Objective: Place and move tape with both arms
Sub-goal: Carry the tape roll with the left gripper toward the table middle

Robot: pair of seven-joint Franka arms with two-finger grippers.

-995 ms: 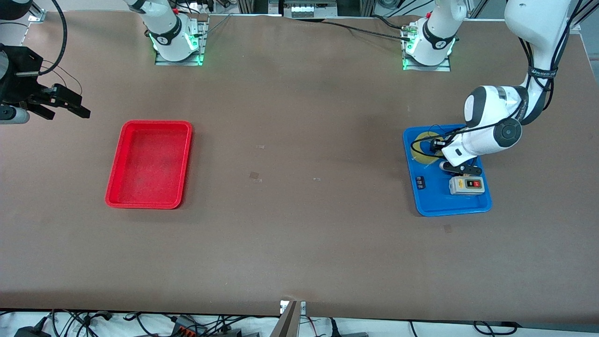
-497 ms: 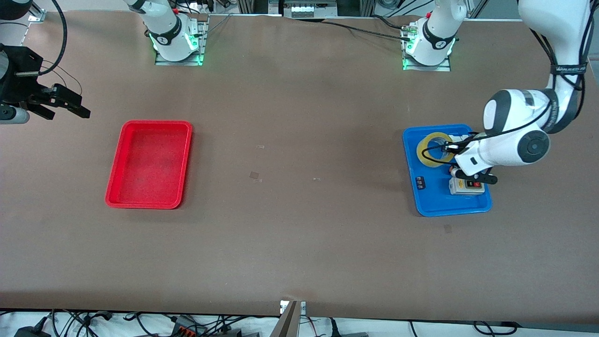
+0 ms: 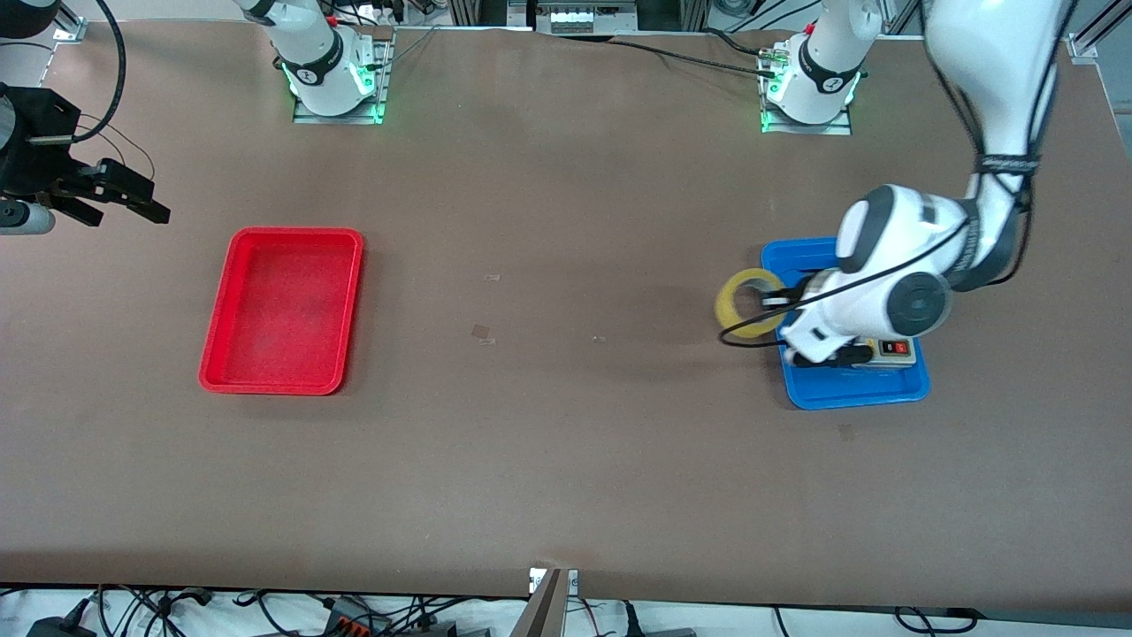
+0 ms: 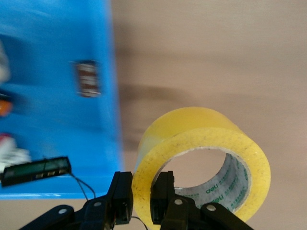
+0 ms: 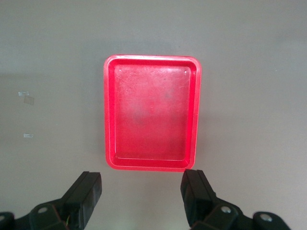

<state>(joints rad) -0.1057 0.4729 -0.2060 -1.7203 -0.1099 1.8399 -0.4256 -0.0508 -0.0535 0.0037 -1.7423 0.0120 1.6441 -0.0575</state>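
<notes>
Tape (image 3: 749, 303) hangs in the air, its wall pinched between the closed fingers (image 4: 123, 197) of the left end effector (image 4: 142, 201), over the bare tabletop (image 3: 566, 460) just beside the blue tray's (image 3: 853, 394) edge toward the right arm's end. In that tray lie a switch box (image 3: 893, 350) and a small dark part (image 4: 88, 78). The right end effector (image 5: 143, 194) waits with fingers spread wide and empty, high over the tabletop near the red tray (image 3: 283, 310).

The yellow translucent tape (image 4: 201, 158) roll hangs in the air, wall pinched, over the table beside the blue tray (image 3: 884, 389).
</notes>
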